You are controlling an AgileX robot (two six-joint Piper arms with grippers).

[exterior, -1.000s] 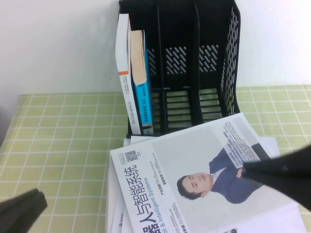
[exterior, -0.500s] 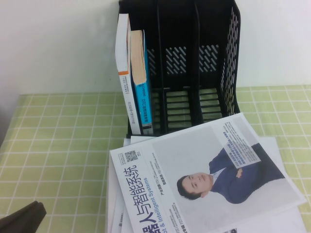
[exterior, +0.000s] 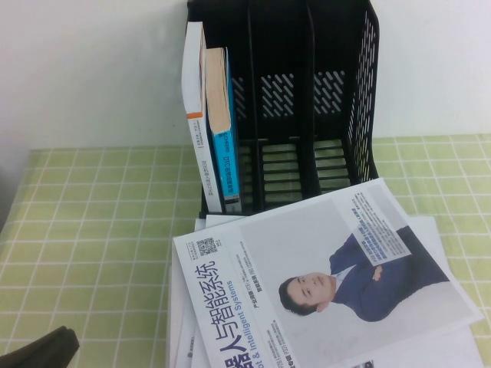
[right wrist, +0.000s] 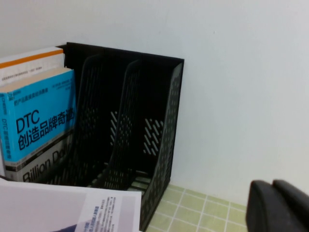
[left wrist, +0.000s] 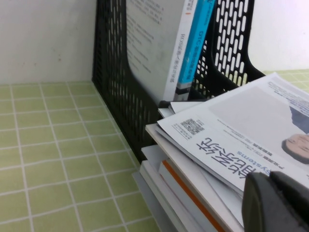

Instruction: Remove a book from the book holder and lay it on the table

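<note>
The book (exterior: 322, 268), a thin magazine with a man in a dark blue suit on its cover, lies flat on a stack of papers on the table (exterior: 100, 222), in front of the black book holder (exterior: 307, 100). It also shows in the left wrist view (left wrist: 241, 130) and the right wrist view (right wrist: 72, 208). My left gripper (exterior: 54, 343) is well above the table at the front left, shut and empty, beside the stack's corner (left wrist: 269, 180). My right gripper (right wrist: 273, 186) is out of the high view, shut and empty, to the right of the holder (right wrist: 145, 106).
A white-spined book (exterior: 195, 115) and a blue-spined book (exterior: 225, 130) stand in the holder's left compartment; the other compartments hold nothing. Under the magazine lies a stack of white brochures (left wrist: 183, 183), one with an orange edge. A white wall stands behind.
My right gripper, which was over the magazine's right edge, has drawn back out of the high view. The magazine stays flat on the stack. My left gripper has shifted slightly at the front left.
</note>
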